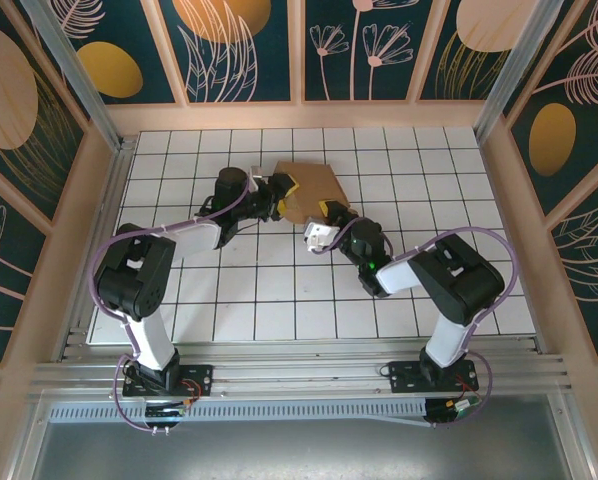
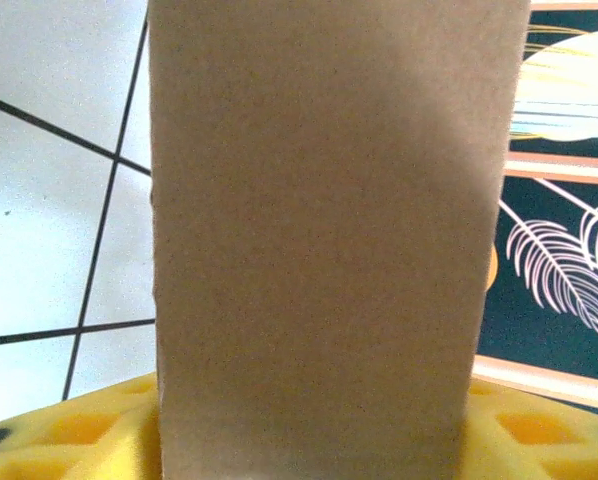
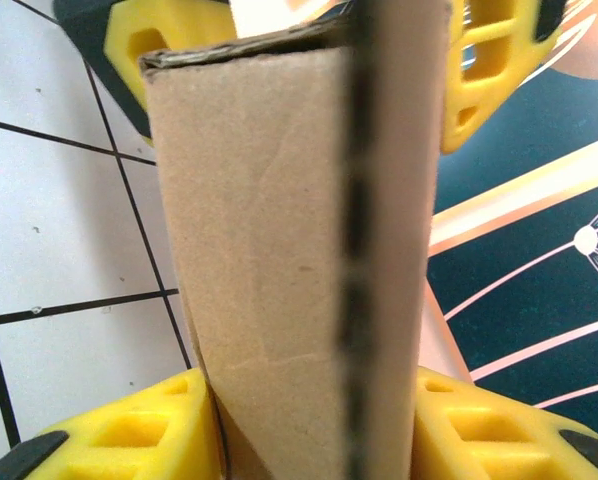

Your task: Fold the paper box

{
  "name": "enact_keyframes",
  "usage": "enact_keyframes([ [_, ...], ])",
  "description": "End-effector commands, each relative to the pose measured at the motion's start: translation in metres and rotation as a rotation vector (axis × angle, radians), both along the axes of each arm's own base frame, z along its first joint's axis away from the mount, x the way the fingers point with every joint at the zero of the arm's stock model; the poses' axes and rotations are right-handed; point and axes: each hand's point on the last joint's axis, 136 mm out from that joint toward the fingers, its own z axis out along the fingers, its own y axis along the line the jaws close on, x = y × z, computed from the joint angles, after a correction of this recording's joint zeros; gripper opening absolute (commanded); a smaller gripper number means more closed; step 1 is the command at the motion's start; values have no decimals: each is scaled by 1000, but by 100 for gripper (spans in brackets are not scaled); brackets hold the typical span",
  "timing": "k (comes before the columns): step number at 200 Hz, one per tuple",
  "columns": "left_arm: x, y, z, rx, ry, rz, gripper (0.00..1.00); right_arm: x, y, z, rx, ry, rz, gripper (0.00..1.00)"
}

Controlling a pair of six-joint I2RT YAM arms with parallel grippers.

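Two arms meet at the paper box (image 1: 314, 180), which is held up above the white tiled desk (image 1: 229, 300) a bit behind centre.

Top view:
- The box looks like a flat tan shape, pointed toward the back right.
- Left fingers (image 1: 287, 188) are at its left edge.
- Right fingers (image 1: 328, 211) are at its near edge.
- Finger gaps are too small to read from up here.

Left wrist view:
- A plain brown panel (image 2: 319, 230) stands upright, face-on to the camera.
- It spans the whole gap between the yellow pads (image 2: 69, 440).
- Both pads sit right at the panel's side edges.
- I can't tell whether they're squeezing it or just flanking it. The fingers are set fairly wide either way.

Right wrist view:
- The card (image 3: 269, 250) shows here as two layers: a creased face on the left and a perforated fold line running down the right.
- Right pads (image 3: 129, 435) press on it from both sides, roughly half closed. That reads as a grip.
- The left arm's yellow pads (image 3: 169, 40) show at the top of the frame, either side of the far end of the same piece.
- The dark leaf-print wall (image 3: 539, 200) is behind it on the right.
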Motion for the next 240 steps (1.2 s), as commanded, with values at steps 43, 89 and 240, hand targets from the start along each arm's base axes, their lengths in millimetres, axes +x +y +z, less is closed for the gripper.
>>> enact_keyframes([
  [43,6,53,114,257,-388,183,96,-22,-17,39,52,158,17,42],
  [89,-17,125,174,690,-726,380,99,-59,-15,59,-110,570,184,41],
  [240,-60,135,147,732,-857,331,99,-30,20,13,-571,1176,166,49],
])
